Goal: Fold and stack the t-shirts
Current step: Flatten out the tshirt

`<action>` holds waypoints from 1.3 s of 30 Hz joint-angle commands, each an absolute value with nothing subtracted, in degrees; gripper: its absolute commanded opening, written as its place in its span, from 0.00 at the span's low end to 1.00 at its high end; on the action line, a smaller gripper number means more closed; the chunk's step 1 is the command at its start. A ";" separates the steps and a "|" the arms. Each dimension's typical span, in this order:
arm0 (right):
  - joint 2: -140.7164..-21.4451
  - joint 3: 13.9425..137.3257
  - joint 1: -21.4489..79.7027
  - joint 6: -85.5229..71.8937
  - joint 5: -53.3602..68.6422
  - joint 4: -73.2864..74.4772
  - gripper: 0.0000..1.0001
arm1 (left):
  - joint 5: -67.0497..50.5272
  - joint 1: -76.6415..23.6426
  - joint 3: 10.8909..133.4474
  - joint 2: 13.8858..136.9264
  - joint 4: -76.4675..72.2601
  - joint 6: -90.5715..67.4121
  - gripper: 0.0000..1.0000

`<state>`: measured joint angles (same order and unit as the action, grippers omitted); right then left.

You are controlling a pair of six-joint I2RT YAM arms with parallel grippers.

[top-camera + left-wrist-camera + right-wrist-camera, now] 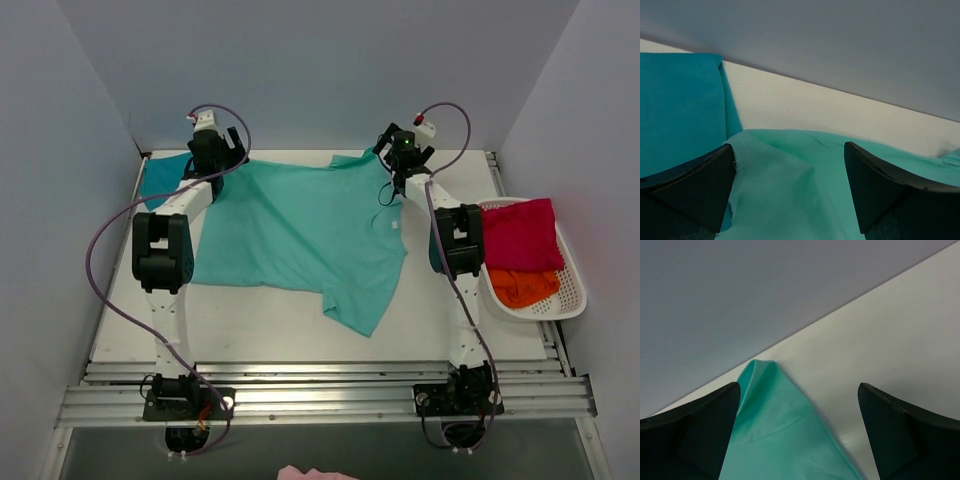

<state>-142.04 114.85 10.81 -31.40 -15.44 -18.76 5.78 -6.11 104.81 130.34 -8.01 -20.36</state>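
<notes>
The mint-green t-shirt (300, 230) lies spread out over the middle of the white table. The teal-blue t-shirt (162, 177) lies folded at the far left corner. My left gripper (215, 160) is open over the mint shirt's far left corner; its cloth (790, 185) lies between the spread fingers, with the teal-blue shirt (680, 110) to the left. My right gripper (400, 160) is open over the shirt's far right corner, a pointed bit of mint cloth (775, 430) between its fingers.
A white basket (565, 300) at the right table edge holds a red cloth (520, 235) and an orange cloth (522, 287). Grey walls close in the table at the back and both sides. A pink cloth (315, 472) shows at the bottom edge.
</notes>
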 commanded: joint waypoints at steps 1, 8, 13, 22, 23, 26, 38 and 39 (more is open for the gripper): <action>-132.92 112.18 10.63 -28.74 -19.86 -20.03 1.00 | 8.09 -5.89 98.01 121.57 -13.35 -20.21 0.94; -121.30 98.99 11.07 -30.84 -17.32 -23.11 1.00 | 0.72 -5.89 103.15 121.87 -5.21 -20.92 0.94; -111.91 82.64 12.91 -34.45 -13.63 -29.70 1.00 | 3.49 -4.75 119.99 131.32 11.46 -21.79 0.94; -110.37 73.12 16.79 -35.33 -7.22 -36.12 0.79 | 6.24 -4.48 105.58 121.65 5.00 -25.92 0.94; -111.43 73.82 16.79 -35.42 -6.51 -36.65 0.75 | 6.59 -4.74 102.86 118.16 4.40 -26.71 0.94; -117.23 80.31 16.61 -34.72 -3.70 -35.43 0.50 | 6.77 -5.18 89.68 109.89 0.98 -27.77 0.94; -130.08 89.04 13.89 -36.65 -0.62 -32.08 0.00 | 6.77 -9.84 61.19 94.48 -6.93 -32.86 0.94; -130.25 87.82 13.71 -36.91 -0.62 -32.34 0.00 | 6.51 -9.93 60.65 94.66 -7.47 -33.13 0.94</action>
